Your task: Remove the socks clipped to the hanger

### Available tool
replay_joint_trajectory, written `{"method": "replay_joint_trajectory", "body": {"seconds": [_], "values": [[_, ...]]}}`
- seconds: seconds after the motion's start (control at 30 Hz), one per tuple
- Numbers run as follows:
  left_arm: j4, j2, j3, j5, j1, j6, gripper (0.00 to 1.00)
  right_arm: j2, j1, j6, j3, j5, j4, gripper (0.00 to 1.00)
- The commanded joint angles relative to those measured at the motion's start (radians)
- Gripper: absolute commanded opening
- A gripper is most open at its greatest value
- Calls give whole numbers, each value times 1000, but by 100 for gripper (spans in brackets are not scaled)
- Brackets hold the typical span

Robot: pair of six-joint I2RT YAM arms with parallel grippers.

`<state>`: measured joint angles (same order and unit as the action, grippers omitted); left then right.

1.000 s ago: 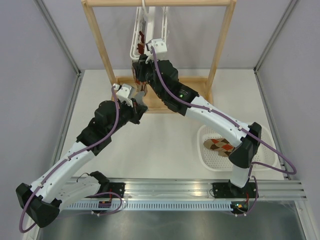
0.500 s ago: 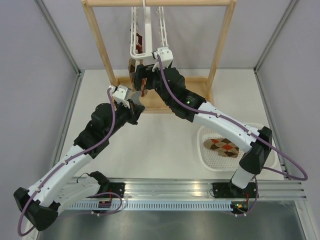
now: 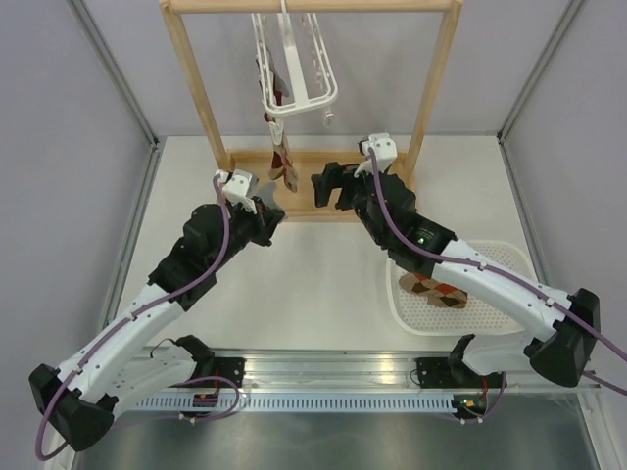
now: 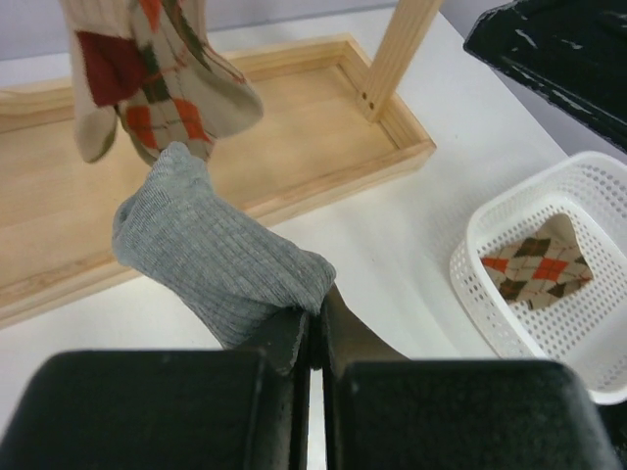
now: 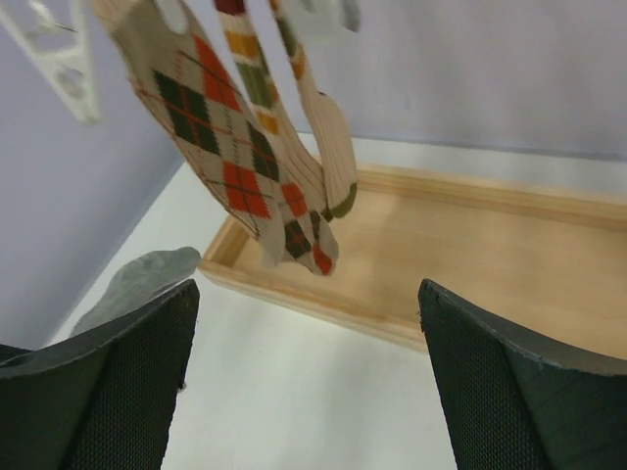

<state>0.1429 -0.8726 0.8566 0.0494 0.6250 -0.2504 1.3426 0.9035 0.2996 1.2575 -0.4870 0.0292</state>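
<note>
Top external: both arms reach forward, left pincer clamps the grey sock, right pincer gapes wide.

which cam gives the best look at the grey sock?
Left wrist. The grey sock sits mid-frame with its ribbing clear and one end pinched in the shut left gripper. Right wrist catches only its tip at the lower left edge. In top external it is small, and partly hidden by the left arm.

The white table carries a wooden rack and a white basket (one argyle sock inside).
</note>
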Motion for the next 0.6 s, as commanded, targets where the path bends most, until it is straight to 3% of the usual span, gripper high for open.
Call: {"method": "replay_joint_trajectory", "body": {"seconds": [0.0,0.4,0.57], "values": [[-46,-32,13,-109,21,-33,2,-86,-64,104,-142,-6,14,96],[-140,-164,56,-293,252,20,2,-385,-259,295,-506,54,-2,97],[-140,-276,139,-299,419,132,2,-503,-313,323,-590,33,-61,98]]}}
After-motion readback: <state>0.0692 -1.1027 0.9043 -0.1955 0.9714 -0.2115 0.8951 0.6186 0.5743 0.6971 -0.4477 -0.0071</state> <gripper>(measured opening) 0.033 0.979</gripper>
